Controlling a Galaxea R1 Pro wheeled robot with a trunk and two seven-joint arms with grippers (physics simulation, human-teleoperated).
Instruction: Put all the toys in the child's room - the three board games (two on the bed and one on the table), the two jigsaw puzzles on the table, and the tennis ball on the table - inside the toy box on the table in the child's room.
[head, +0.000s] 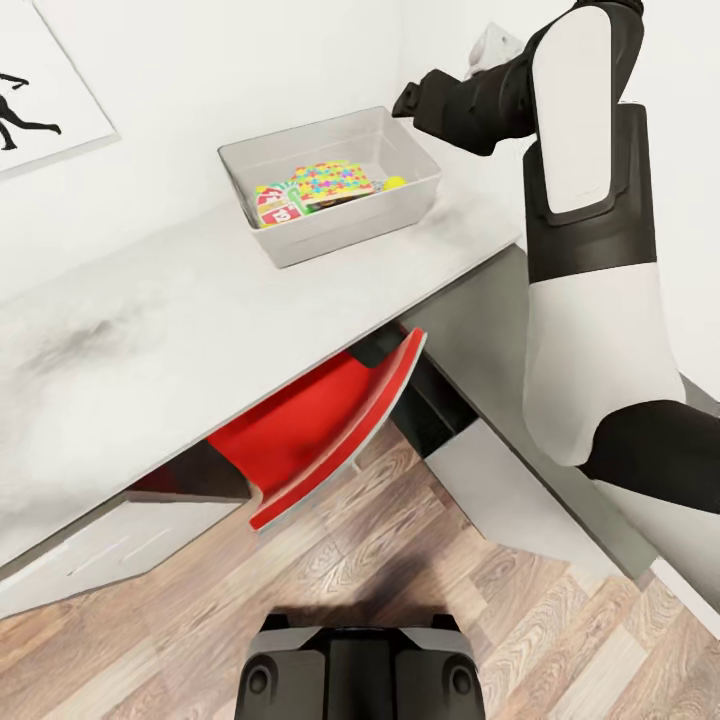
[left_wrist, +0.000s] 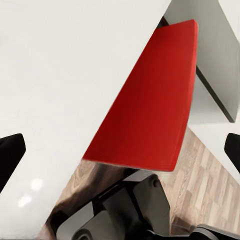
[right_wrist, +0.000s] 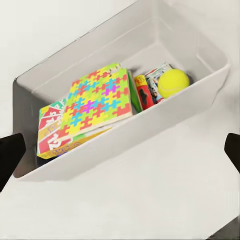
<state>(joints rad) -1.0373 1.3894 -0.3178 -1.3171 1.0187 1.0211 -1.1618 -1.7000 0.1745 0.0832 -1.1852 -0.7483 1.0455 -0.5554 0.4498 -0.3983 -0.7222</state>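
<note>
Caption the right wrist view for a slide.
Toy box on the table holding a jigsaw puzzle, board games and the tennis ball.

Glossy white arm shells (head: 585, 100) with black joints; dark grey base (head: 358, 665).

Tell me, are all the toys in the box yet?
Mostly, it seems. The toy box holds a jigsaw puzzle lying on a board game, another printed box, and the tennis ball. Both tools look empty. Anything buried underneath is hidden, so the full count is unsure.

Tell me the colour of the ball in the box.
Yellow-green ball, clearest in the right wrist view.
</note>
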